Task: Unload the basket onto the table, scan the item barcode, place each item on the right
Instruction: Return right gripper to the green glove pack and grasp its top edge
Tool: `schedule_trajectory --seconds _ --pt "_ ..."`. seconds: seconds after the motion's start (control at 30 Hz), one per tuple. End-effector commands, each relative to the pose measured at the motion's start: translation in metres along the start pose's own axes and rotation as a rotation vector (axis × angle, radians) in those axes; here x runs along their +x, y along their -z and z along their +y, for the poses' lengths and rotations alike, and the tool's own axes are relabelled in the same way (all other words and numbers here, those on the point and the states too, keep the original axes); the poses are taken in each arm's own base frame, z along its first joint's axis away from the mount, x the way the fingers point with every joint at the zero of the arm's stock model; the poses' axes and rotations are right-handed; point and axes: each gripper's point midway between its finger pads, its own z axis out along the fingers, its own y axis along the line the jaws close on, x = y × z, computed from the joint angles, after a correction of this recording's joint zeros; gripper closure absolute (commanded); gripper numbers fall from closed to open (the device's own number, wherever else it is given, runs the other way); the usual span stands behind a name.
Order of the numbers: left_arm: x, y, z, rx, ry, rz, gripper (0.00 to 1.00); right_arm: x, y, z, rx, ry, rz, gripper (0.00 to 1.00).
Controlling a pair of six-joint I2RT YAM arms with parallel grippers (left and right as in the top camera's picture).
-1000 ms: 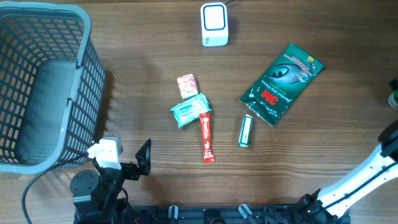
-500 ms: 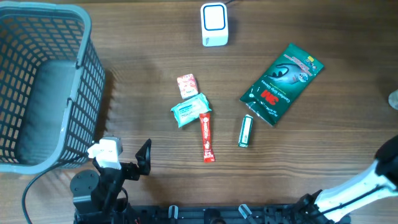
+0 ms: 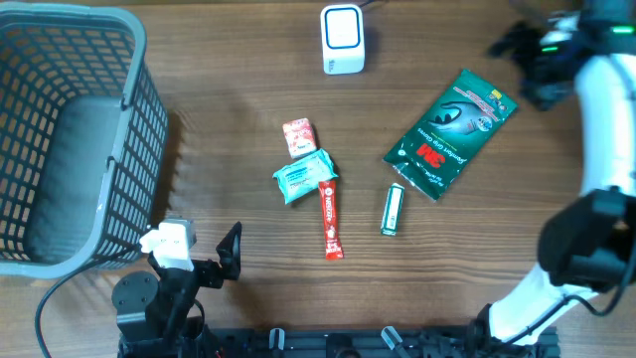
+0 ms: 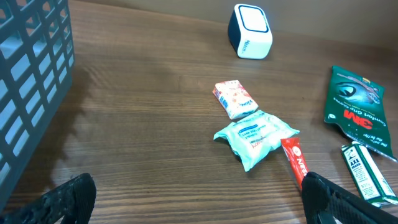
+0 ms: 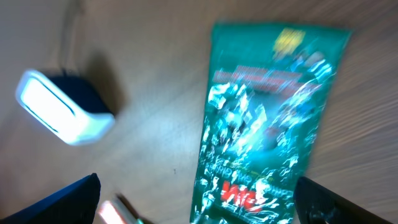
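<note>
The wooden table (image 3: 229, 109) fills the overhead view. The grey mesh basket (image 3: 139, 119) stands at its 9 o'clock side.

My right gripper (image 5: 199, 194) hangs at about 2 o'clock over the table. Its jaws are spread wide with nothing between them, and its own view is blurred. My left gripper (image 4: 196, 186) sits low at 7 o'clock, just at 5 o'clock of the basket. Its jaws are also spread wide and empty.

The green packet (image 3: 452, 131) lies flat at 2 o'clock from the table's middle, just at 7 o'clock of my right gripper. The white scanner (image 3: 342, 38) stands at 12 o'clock, near the far edge.

In the middle, the teal wipes pack (image 3: 303, 177) touches the top end of the red stick sachet (image 3: 330, 219), which runs toward 6 o'clock. The small green box (image 3: 394, 210) lies at 3 o'clock of the sachet, apart from it. The pink packet (image 3: 299, 135) sits just at 12 o'clock of the wipes pack.
</note>
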Motion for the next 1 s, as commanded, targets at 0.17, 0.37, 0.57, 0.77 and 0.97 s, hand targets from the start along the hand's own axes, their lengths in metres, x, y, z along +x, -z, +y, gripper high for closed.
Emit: schedule_trajectory --seconds 0.17,0.37,0.57,0.77,0.97 --pt "0.003 -0.001 -0.001 0.010 -0.012 0.007 0.00 0.079 -0.103 0.001 0.407 0.061 0.035 0.01" --pt "0.003 -0.001 -0.001 0.011 -0.012 0.006 0.00 0.091 -0.135 -0.022 0.478 -0.034 0.090 0.01" --pt "0.003 -0.001 -0.001 0.011 -0.012 0.006 0.00 0.083 -0.141 -0.046 0.553 -0.045 0.084 0.00" --pt "0.003 -0.001 -0.001 0.011 -0.012 0.006 0.00 0.069 -0.141 -0.068 0.583 -0.051 0.085 0.00" --pt "0.003 -0.001 -0.001 0.011 -0.012 0.006 0.00 0.086 -0.178 -0.096 0.611 -0.029 0.207 0.01"
